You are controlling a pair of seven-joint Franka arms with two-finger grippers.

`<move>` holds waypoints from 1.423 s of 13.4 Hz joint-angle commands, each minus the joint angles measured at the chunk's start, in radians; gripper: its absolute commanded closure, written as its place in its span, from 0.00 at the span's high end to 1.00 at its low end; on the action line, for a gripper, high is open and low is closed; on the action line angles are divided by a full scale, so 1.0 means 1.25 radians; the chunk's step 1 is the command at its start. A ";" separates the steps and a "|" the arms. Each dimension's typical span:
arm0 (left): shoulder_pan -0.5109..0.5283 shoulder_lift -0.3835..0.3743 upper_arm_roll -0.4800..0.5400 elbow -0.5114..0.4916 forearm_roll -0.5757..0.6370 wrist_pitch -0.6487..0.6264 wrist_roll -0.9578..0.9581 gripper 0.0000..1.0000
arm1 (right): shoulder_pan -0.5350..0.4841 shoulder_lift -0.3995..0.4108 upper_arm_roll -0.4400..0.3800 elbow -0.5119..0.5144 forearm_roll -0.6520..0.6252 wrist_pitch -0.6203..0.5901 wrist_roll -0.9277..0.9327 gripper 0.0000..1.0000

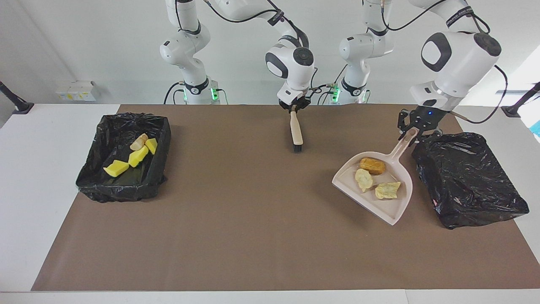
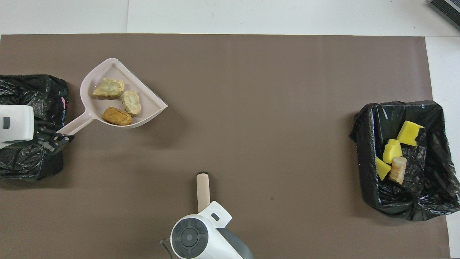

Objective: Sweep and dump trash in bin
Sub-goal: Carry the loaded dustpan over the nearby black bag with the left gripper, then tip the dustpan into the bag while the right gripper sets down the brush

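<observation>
From across the table, our left gripper [image 1: 408, 131] clamps the dustpan [image 1: 394, 211] handle; three trash lumps [image 1: 372, 165] ride inside, beside the bin [image 1: 468, 177]. We should tip slowly over it. From above, our right gripper [image 2: 202, 207] grips the brush [image 2: 203, 189], about to let go.

Bright, even light w/ soft shadows. Dustpan [image 1: 392, 202] shadow falls toward 9 o'clock in facing view. Sheen on black bin liner [image 1: 468, 177]. Window glare at 3 o'clock. Both views sharp; surface [image 1: 253, 236] matte, no reflections.
</observation>
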 commanded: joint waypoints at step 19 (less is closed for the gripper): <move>0.370 0.008 0.187 0.205 0.089 -0.211 0.321 0.00 | -0.603 -0.026 -0.008 0.372 -0.251 -0.402 -0.827 1.00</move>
